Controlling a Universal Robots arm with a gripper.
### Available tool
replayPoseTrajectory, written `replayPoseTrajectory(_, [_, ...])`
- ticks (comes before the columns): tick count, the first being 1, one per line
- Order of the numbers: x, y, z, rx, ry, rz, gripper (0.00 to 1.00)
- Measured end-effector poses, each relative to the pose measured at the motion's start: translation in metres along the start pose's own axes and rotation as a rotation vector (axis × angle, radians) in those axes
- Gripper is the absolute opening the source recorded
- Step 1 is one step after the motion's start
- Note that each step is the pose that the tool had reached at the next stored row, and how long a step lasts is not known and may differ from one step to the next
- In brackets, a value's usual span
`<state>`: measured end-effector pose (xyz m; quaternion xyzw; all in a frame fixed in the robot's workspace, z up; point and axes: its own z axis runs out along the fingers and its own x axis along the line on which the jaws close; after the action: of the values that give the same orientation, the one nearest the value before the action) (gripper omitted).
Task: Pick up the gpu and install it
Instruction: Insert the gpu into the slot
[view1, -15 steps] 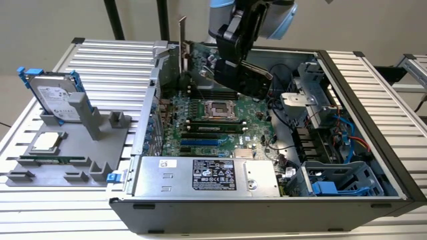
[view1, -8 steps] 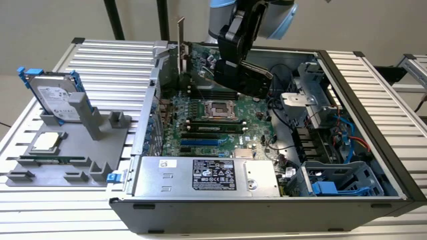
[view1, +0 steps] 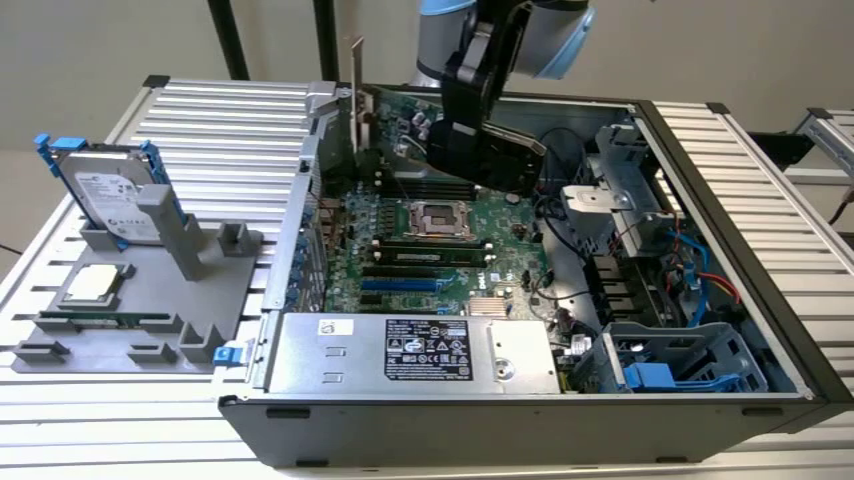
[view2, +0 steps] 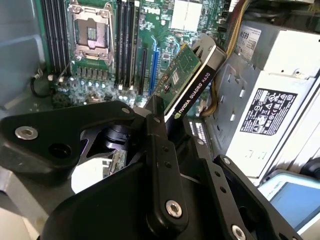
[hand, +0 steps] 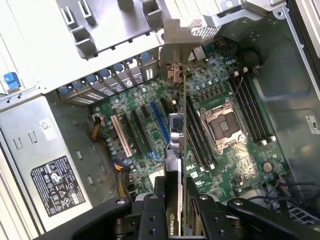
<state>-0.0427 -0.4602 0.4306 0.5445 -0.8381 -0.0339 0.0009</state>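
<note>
My gripper (hand: 176, 210) pinches the gpu (hand: 178, 125), jaws pressed against its two flat faces at one end. The card stands on edge and reaches out past my fingertips, its silver bracket (hand: 172, 40) at the far end. It hangs above the motherboard (view1: 400, 260), inside the open computer case (view1: 507, 430).

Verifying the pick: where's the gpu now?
In the exterior view, top centre: the gpu is clamped in the tool, held on edge above the motherboard inside the open case, just beyond the CPU socket.
</note>
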Motion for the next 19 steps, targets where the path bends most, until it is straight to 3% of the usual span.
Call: replayPoseTrajectory(19, [0.0000,0.0000,0.0000,-0.0045,0.0074,-0.128,0.00])
